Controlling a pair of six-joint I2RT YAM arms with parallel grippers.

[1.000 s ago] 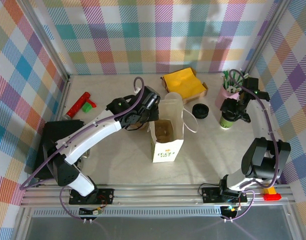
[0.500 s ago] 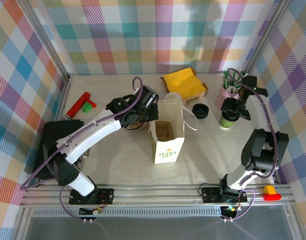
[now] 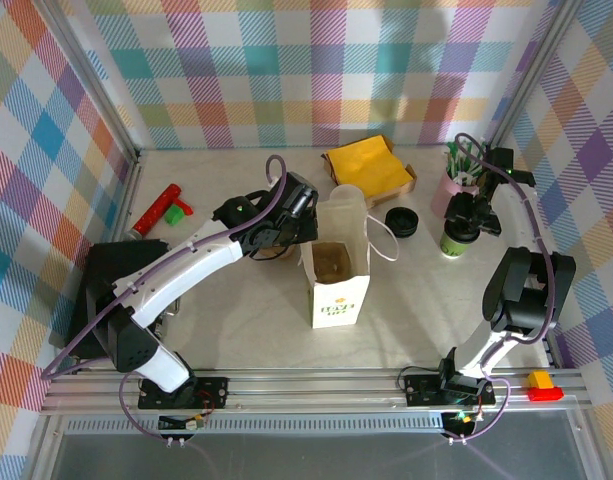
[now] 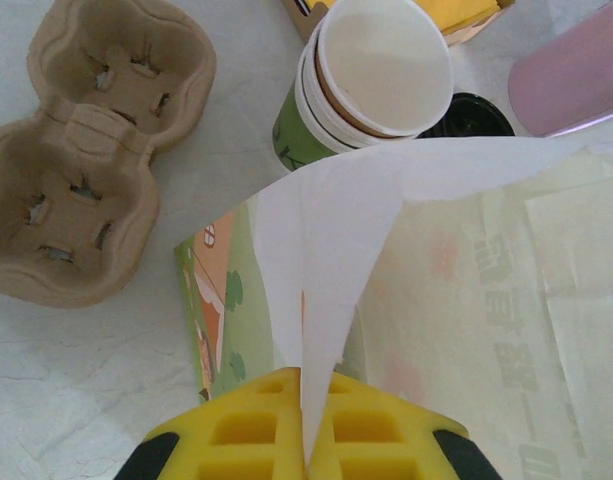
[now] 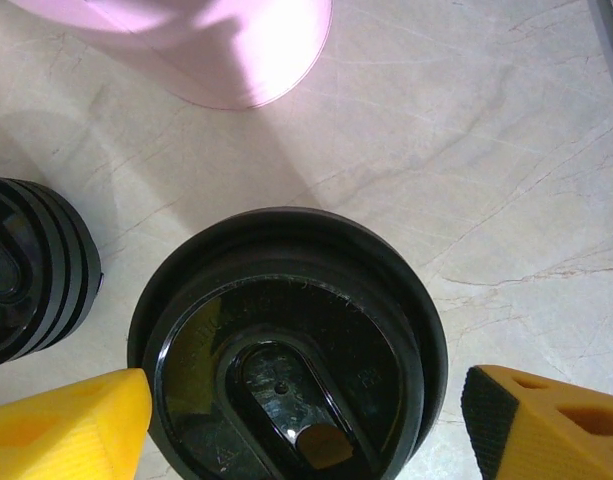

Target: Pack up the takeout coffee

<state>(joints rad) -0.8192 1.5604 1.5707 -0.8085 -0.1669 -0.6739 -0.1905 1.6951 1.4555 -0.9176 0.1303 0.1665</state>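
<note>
The takeout coffee (image 3: 452, 240) stands at the right of the table, a green-banded paper cup with its black lid (image 5: 286, 335) on. My right gripper (image 3: 466, 220) hovers right over it, open. Its yellow fingers (image 5: 71, 425) straddle the lid: the left one is at the lid's rim and the right one stands off by a gap. My left gripper (image 4: 306, 440) is shut on the white top edge of the paper bag (image 4: 331, 230). That bag (image 3: 336, 275) stands open in the middle of the table.
A stack of lidless cups (image 4: 376, 85), a cardboard cup carrier (image 4: 96, 150) and a stack of black lids (image 3: 401, 221) lie behind the bag. A pink cup of sticks (image 3: 460, 183) stands just beyond the coffee. Yellow napkins (image 3: 369, 165) sit at the back.
The right gripper's jaws have narrowed a little around the lidded cup, and its arm has shifted slightly. The left arm has stayed put, and the bag's lower front has shifted slightly to the right.
</note>
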